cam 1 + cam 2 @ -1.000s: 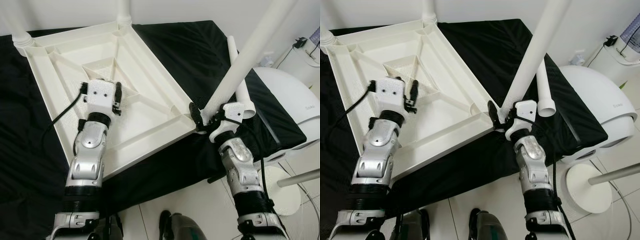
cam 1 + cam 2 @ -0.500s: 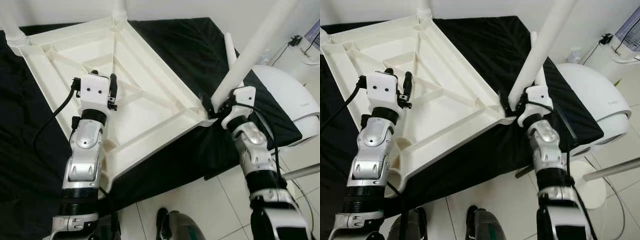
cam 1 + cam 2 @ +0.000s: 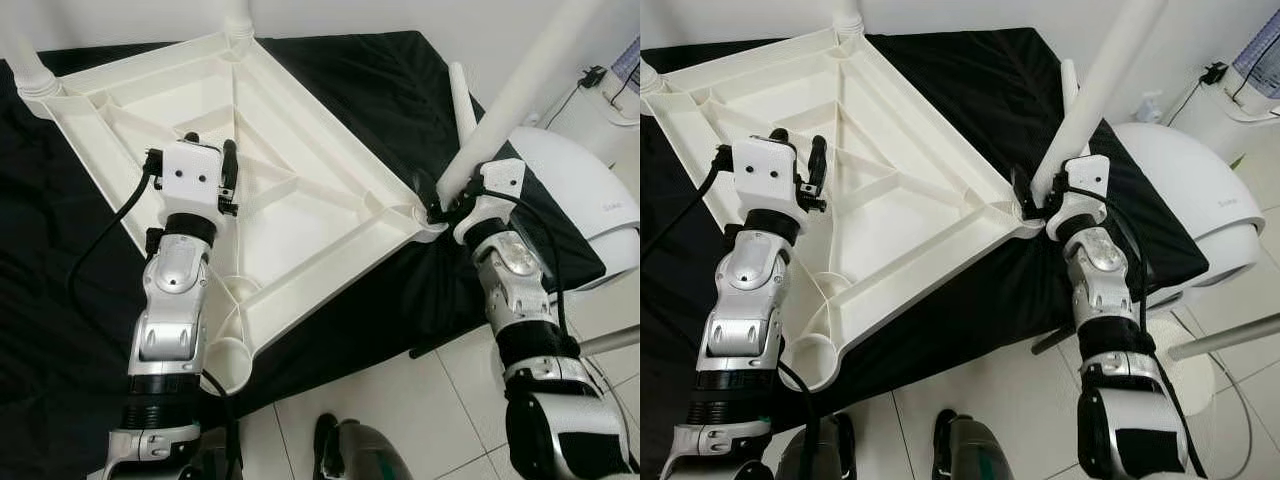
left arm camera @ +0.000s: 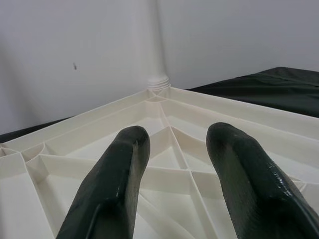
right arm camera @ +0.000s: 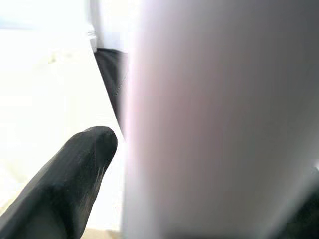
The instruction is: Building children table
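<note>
White wall [image 4: 75, 40], pale tiled floor [image 3: 420, 420]

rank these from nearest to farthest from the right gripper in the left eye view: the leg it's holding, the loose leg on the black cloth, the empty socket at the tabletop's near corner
1. The held leg, clamped in the right gripper.
2. The loose leg, lying on the black cloth just behind the gripper.
3. The empty socket, far off toward the robot's left at the tabletop's near corner.

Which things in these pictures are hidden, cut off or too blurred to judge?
- Table leg held by the right gripper: top cut off by the head views' edge.
- Leg's foot in the tabletop corner socket: hidden by the gripper.
- Right wrist view: leg blurred, too near.
- Spare leg: partly behind the held leg.
</note>
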Controlling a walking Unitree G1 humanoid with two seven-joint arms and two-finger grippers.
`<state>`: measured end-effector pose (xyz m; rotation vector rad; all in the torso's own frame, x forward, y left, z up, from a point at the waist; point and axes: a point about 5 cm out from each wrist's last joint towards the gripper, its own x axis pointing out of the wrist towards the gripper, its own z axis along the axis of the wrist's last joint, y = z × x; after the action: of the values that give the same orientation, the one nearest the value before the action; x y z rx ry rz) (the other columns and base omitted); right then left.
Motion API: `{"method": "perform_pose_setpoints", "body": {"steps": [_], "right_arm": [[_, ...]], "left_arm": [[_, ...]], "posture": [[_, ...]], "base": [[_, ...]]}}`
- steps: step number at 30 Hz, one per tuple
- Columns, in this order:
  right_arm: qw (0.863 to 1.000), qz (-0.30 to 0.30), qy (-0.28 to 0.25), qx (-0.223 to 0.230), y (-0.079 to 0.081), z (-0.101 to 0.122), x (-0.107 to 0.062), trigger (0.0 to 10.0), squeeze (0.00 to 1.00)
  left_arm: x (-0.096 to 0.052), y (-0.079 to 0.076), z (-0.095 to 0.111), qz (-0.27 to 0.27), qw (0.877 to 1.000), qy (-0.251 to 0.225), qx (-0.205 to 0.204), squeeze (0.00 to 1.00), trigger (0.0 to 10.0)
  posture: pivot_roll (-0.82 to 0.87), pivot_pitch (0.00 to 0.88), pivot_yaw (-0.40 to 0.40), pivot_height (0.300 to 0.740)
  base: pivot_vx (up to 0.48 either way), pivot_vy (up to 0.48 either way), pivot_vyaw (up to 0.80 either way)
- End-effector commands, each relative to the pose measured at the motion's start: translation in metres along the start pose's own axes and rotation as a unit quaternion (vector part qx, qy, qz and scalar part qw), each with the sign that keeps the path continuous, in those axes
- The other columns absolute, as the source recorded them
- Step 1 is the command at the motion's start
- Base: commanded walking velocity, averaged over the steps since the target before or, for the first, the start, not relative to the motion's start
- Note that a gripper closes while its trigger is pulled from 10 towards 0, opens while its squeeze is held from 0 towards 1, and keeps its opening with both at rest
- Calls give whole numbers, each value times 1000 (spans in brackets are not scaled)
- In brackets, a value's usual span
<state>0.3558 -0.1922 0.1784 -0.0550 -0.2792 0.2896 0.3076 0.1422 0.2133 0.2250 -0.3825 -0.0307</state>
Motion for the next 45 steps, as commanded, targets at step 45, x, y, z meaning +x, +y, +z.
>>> {"method": "perform_pose_setpoints", "body": {"steps": [45], "right_arm": [[999, -47, -26, -9, -1, 7, -24, 10000, 0]], "left_arm": [[19, 43, -32, -22, 964, 189, 187, 0, 10000]], "posture": [[-1, 132, -63, 740]], "base": [[0, 0, 0]]}}
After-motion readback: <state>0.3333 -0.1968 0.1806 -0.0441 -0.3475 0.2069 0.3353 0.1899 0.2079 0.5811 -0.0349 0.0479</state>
